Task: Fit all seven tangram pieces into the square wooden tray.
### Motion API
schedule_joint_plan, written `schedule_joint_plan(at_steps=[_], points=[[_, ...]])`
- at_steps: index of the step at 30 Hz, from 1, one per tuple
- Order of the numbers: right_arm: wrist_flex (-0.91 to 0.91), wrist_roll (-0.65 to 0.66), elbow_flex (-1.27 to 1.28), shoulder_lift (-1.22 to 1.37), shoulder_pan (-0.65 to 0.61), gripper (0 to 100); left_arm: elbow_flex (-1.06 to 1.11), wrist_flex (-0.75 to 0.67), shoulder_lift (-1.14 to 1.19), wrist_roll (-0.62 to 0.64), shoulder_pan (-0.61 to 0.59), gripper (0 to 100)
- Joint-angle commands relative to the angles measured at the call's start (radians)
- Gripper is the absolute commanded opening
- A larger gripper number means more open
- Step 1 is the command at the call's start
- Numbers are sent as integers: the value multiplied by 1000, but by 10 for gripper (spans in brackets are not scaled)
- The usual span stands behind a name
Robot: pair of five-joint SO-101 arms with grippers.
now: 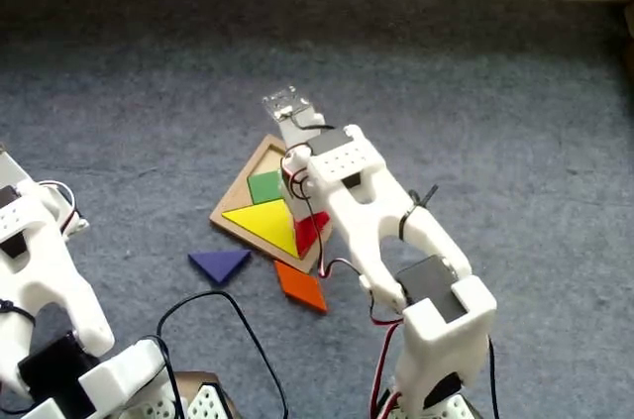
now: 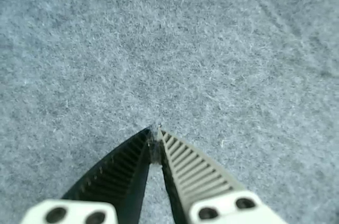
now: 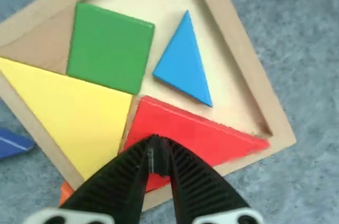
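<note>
- The left gripper (image 2: 156, 139) is seen with its jaws closed tip to tip, nothing held between them, over the bare grey carpet of the worktop (image 1: 495, 92).
- An orange parallelogram (image 1: 301, 286) and a dark blue triangle (image 1: 220, 263) are laid on the carpet just outside the square wooden tray (image 3: 250, 70), near its closest corner.
- The right gripper (image 3: 158, 152) is held over the tray, its jaws pressed shut and empty, their tips at the red triangle (image 3: 201, 134).
- Inside the tray, the red triangle is set along one rim, against a yellow triangle (image 3: 79, 123).
- Farther in, a green square (image 3: 110, 46) is placed against the yellow triangle, and a light blue triangle (image 3: 183, 62) is set just beside the square.
</note>
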Motion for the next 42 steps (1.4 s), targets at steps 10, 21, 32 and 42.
schedule_joint_plan(at_steps=[10,21,32,42], points=[[-1,-11,2,-105,-25,5,-5,-14,-33,-8,28,11],[-211,72,1,-77,48,5,-5,-14,-33,-8,28,11],[-277,72,8,-7,42,5,-5,-14,-33,-8,28,11],[-140,192,4,-15,-33,5,-5,-14,-33,-8,28,11]])
